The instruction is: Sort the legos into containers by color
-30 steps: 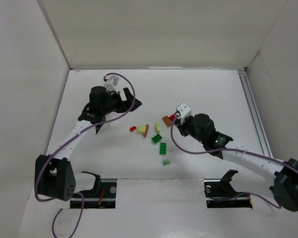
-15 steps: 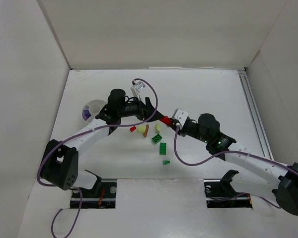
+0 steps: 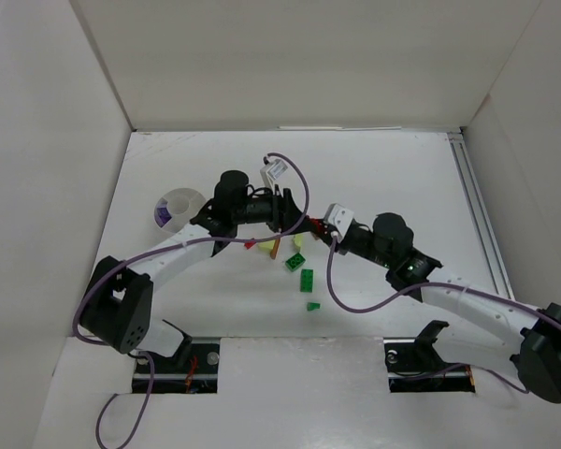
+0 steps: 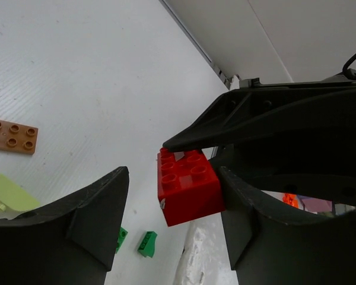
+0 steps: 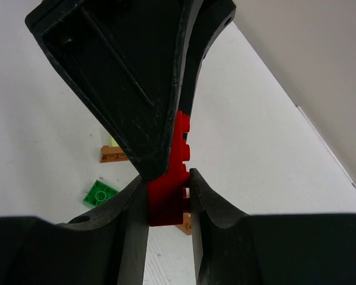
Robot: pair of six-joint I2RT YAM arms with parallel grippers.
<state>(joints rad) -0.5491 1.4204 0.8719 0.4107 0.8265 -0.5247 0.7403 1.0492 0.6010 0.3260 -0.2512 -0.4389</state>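
Note:
A red lego [image 3: 310, 225] hangs above the table with my right gripper [image 3: 321, 230] shut on it; in the right wrist view its fingers pinch the brick [image 5: 166, 193] flat. My left gripper [image 3: 297, 221] faces it from the left with its jaws open around the same red lego [image 4: 187, 184]. The brick touches one left finger [image 4: 243, 208], and a gap shows at the other. Loose legos lie below: a small red one [image 3: 251, 244], a pale yellow one [image 3: 267, 243], an orange-brown one [image 3: 277, 246] and green ones [image 3: 307, 280]. The container, a round white cup [image 3: 176, 207], stands at the left.
White walls enclose the table on three sides. A metal rail [image 3: 477, 215] runs along the right edge. Purple cables loop over both arms. A small green lego [image 3: 312, 306] lies nearest the arm bases.
My left arm swung right from the cup to the right gripper, and its jaws narrowed around the red lego. The right gripper carried that lego slightly left.

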